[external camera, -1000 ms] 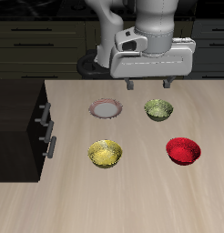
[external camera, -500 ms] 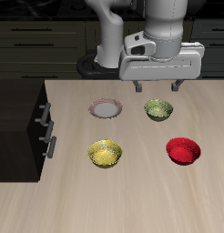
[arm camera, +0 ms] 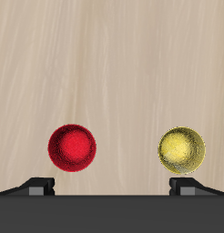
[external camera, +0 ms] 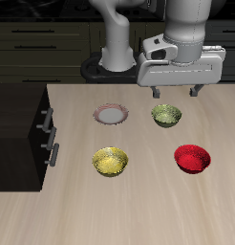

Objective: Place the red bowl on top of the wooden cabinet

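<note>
The red bowl (external camera: 193, 158) sits on the light wooden tabletop, near the front, beside the yellow textured bowl (external camera: 110, 161). It also shows in the wrist view (arm camera: 72, 147), with the yellow bowl (arm camera: 182, 149) beside it. The wooden cabinet (external camera: 19, 134) is a dark box at the table's side, with silver bar handles. My gripper (external camera: 175, 92) hangs high above the table, above the olive-green bowl (external camera: 166, 116) and farther back than the red bowl. Its fingers (external camera: 154, 94) are spread apart and hold nothing.
A small white plate with a pink rim (external camera: 111, 115) lies near the back, beside the olive-green bowl. The robot's base (external camera: 102, 67) stands at the table's back edge. Dark cupboards fill the background.
My gripper has moved sideways along the table's back, away from the cabinet, to above the olive-green bowl. The bowls and plate have not moved.
</note>
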